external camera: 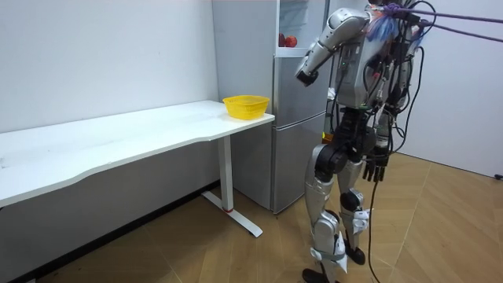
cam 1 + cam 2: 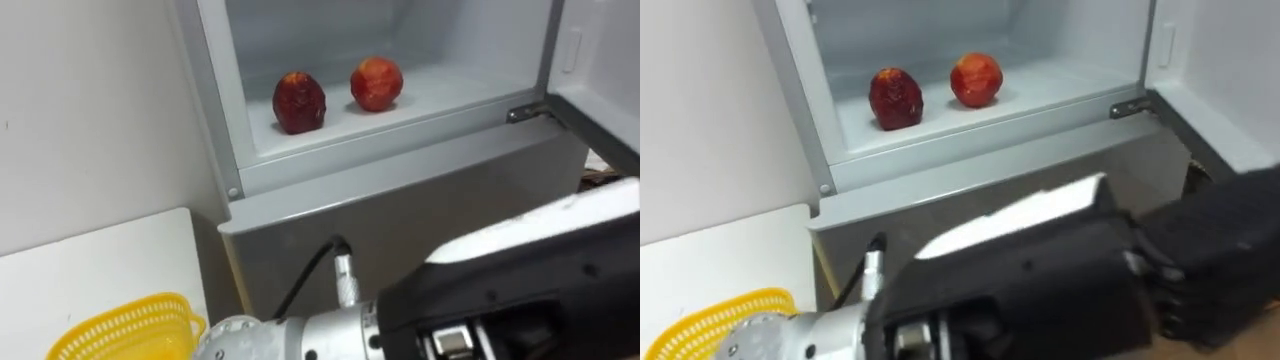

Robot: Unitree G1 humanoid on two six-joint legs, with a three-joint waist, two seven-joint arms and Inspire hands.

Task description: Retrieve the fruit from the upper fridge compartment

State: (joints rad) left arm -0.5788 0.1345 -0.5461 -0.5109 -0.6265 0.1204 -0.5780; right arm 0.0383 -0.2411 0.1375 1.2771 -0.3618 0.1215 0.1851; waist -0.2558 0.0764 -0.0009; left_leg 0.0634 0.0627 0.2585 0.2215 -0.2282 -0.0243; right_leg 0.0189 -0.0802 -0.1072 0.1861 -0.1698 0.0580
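Fridge (image 2: 400, 205): grey, tall, set against the white wall (image 2: 90, 110). I stand upright on the wood floor (image 1: 196, 251) directly in front of it. The upper door (image 2: 600, 60) is swung open to my right and runs off the edge of the eye view. The lower front is closed.

Tabletop (image 2: 100, 260): white and long, running along the wall on my left. Its near end sits just beside the fridge.

Upper compartment (image 2: 440, 92): pale inside. I can see its floor and back wall; the top is cut off.

Left hand (image 2: 1040, 280): the arm is raised and bent across my chest, coming in from lower left below the open compartment. The hand lies level with its black back toward the camera, in front of the fridge's lower front and well short of the shelf. It is released, though its far end turns away and is hard to make out. It touches nothing that I can see.

Right hand (image 1: 376, 167): it hangs beside my thigh in the room view, with the fingers relaxed and pointing down, holding nothing.

Basket (image 2: 130, 330): yellow plastic mesh, sitting on the tabletop's end nearest the fridge. Its lower part is cut off by the bottom of the eye view.

Dark red fruit (image 2: 298, 102): it sits on the compartment floor toward the left, nearer the front lip.

Brighter red fruit (image 2: 376, 83): it is on the same floor, just to the right of the dark one and slightly farther back. The two are close but not touching.

Hinge (image 2: 525, 112): small and metal, at the compartment's lower right corner where the door meets the body.
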